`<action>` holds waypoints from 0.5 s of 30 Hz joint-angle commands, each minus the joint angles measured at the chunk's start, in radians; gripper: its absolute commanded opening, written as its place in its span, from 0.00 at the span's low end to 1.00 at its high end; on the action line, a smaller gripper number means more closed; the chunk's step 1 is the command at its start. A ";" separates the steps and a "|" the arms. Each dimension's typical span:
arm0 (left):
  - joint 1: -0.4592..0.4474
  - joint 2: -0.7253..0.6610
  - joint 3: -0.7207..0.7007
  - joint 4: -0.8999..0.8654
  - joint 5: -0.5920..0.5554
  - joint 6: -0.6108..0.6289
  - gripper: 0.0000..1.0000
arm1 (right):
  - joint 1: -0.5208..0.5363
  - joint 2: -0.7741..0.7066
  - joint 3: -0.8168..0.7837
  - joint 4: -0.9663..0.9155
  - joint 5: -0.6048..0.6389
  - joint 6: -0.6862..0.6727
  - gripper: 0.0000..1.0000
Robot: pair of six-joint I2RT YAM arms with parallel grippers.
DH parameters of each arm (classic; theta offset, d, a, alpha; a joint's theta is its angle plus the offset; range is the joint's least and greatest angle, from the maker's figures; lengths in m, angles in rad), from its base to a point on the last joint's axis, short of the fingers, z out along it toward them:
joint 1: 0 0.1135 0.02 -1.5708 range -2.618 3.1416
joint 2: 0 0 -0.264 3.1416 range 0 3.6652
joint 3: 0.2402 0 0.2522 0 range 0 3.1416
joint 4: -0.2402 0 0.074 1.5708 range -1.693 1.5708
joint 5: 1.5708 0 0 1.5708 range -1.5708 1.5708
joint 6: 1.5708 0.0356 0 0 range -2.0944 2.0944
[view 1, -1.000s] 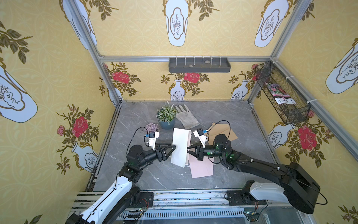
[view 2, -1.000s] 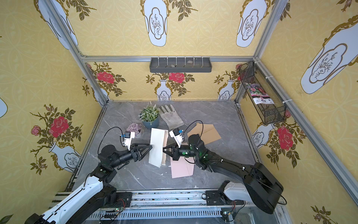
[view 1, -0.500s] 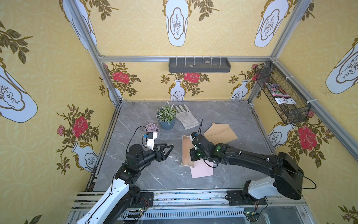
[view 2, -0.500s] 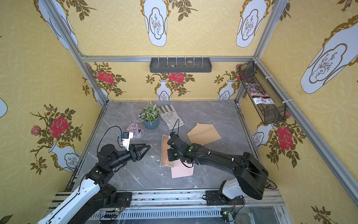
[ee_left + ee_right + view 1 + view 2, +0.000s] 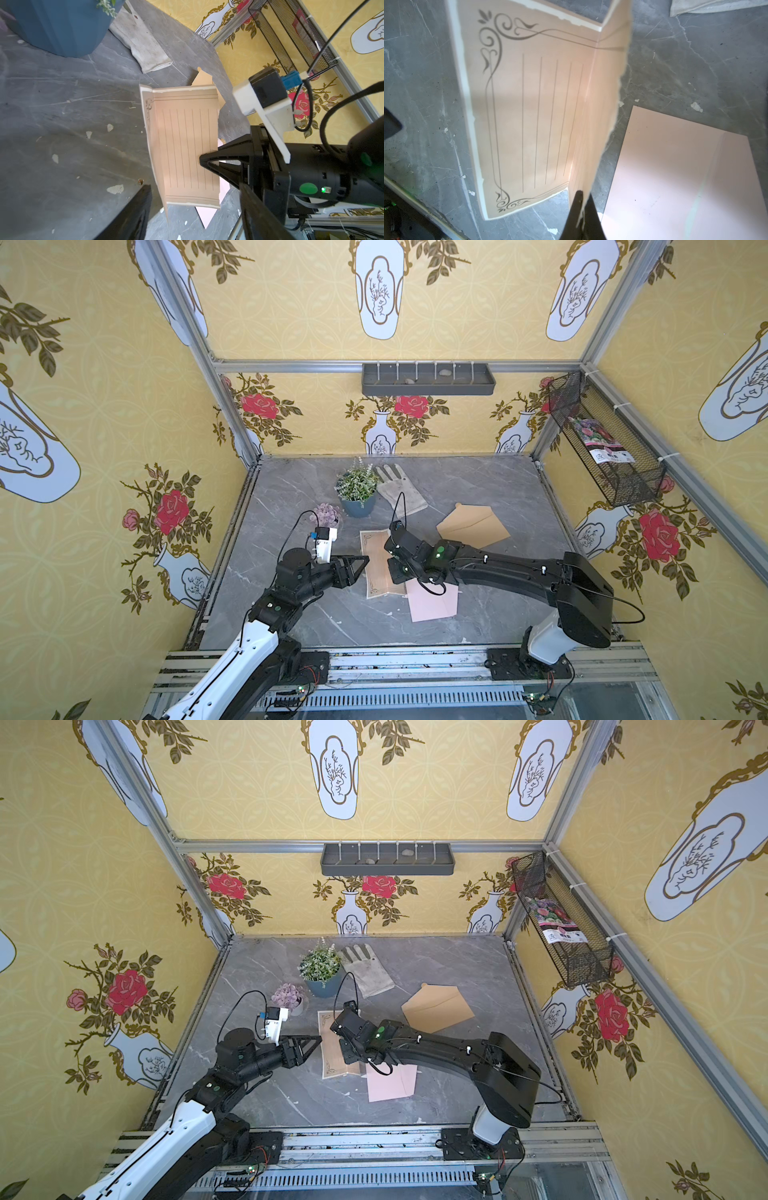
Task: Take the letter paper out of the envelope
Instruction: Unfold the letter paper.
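Note:
The letter paper (image 5: 378, 564) (image 5: 330, 1048), beige with ruled lines and scroll corners, is held printed side up above the grey table. One folded panel stands up at its right edge. My right gripper (image 5: 580, 199) (image 5: 395, 572) is shut on that raised edge of the letter paper (image 5: 533, 114). A pink envelope (image 5: 432, 601) (image 5: 675, 166) lies flat just beside the paper, partly under my right arm. My left gripper (image 5: 359, 570) (image 5: 194, 187) is open and empty, pointing at the paper's (image 5: 182, 145) left edge without touching it.
A brown envelope (image 5: 473, 526) with its flap open lies at the back right. A blue pot with a plant (image 5: 357, 493), a small purple flower pot (image 5: 326, 516) and a grey glove (image 5: 401, 489) stand behind the paper. A wire basket (image 5: 602, 443) hangs on the right wall.
The left gripper has stayed open, and its jaws have narrowed a little. The right gripper has turned and lowered the paper from upright to a tilt, still above the table.

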 commanded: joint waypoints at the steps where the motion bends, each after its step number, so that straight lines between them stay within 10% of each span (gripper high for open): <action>1: 0.000 -0.006 0.004 -0.079 -0.047 0.040 0.64 | 0.001 -0.036 -0.019 0.040 -0.029 -0.019 0.00; 15: 0.000 -0.085 0.269 -0.394 -0.087 0.100 0.28 | 0.001 -0.028 -0.016 0.041 -0.085 -0.028 0.00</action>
